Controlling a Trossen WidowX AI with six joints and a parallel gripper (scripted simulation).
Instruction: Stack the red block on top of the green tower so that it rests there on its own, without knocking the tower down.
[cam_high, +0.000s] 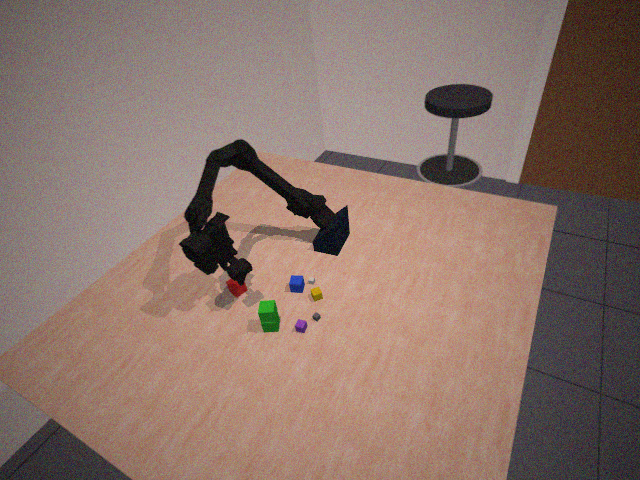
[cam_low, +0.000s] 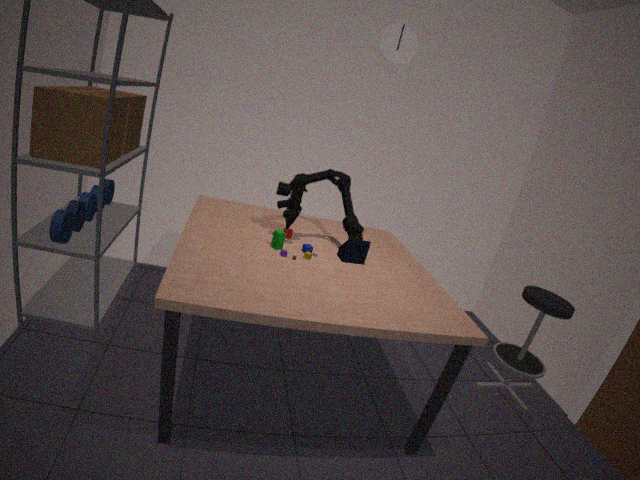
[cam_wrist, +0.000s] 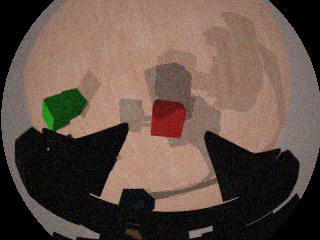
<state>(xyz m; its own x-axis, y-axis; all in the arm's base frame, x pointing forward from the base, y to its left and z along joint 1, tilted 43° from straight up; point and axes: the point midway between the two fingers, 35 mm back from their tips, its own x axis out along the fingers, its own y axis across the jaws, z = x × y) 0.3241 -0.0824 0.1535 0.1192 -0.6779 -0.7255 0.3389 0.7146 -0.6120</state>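
Note:
The red block (cam_high: 237, 288) (cam_low: 288, 234) (cam_wrist: 168, 120) sits on the table. The green tower (cam_high: 269, 316) (cam_low: 278, 240) (cam_wrist: 65, 107) is upright and two blocks high; it stands a short way from the red block, to the left in the wrist view. My gripper (cam_high: 239, 279) (cam_low: 287, 227) (cam_wrist: 168, 131) is open and empty, pointing down just above the red block. In the wrist view the red block shows between and slightly beyond the two fingertips. The exact height of the fingertips over the table is hard to tell.
A blue block (cam_high: 296, 284) (cam_low: 307, 248), a yellow block (cam_high: 316, 294) (cam_low: 308, 255), a purple block (cam_high: 300, 326) (cam_low: 283, 253), a small grey block (cam_high: 316, 316) (cam_low: 294, 257) and a tiny white block (cam_high: 311, 280) lie near the tower, on the side toward the arm's base or beside it.

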